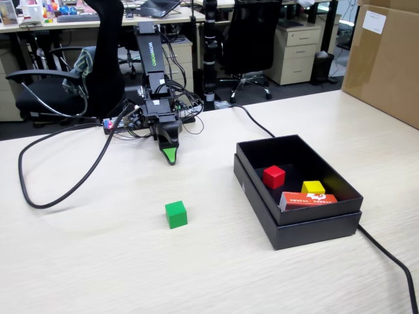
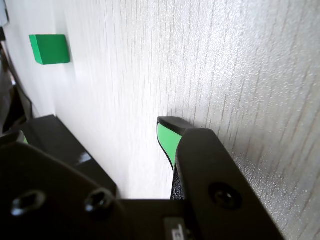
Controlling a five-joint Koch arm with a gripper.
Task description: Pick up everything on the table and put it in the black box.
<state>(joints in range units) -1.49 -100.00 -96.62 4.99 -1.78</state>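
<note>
gripper (image 1: 170, 156) sat folded low at the arm's base, tip pointing down at the table (image 1: 98, 261), holding nothing. jaw gap: could not tell. the fixed view showed one green-tipped wedge only, and the wrist view showed one green-lined finger (image 2: 167, 140) with the other side hidden behind the black housing.

green cube (image 1: 175, 214) lay out ahead of the gripper on bare tabletop, near but clearly apart, nothing touching it. in the wrist view it was at the upper left (image 2: 49, 49), so off the gripper's axis. black box (image 1: 298, 193) was off to the side of the gripper, further out than the cube, with a red cube (image 1: 273, 176), a yellow cube (image 1: 313, 188) and a small orange-red carton (image 1: 308, 199) already inside.

step in hand, as i judged it: reach and grasp the cube. to do it well: swing until the cube is centred between the fingers, open wider than a face, come down square to two opposite flat faces (a corner grip would twist it out), close only when the tip is near the table.

materials: cube looked hard, smooth, sharp-edged, plain faces; likely slick, so pinch mid-height. table was pale wood-grain laminate, fine ridged texture, flat, so the cube could skate if nudged. box was matte black card, shallow, nested in its lid; low walls, easy to clear on the drop.
</note>
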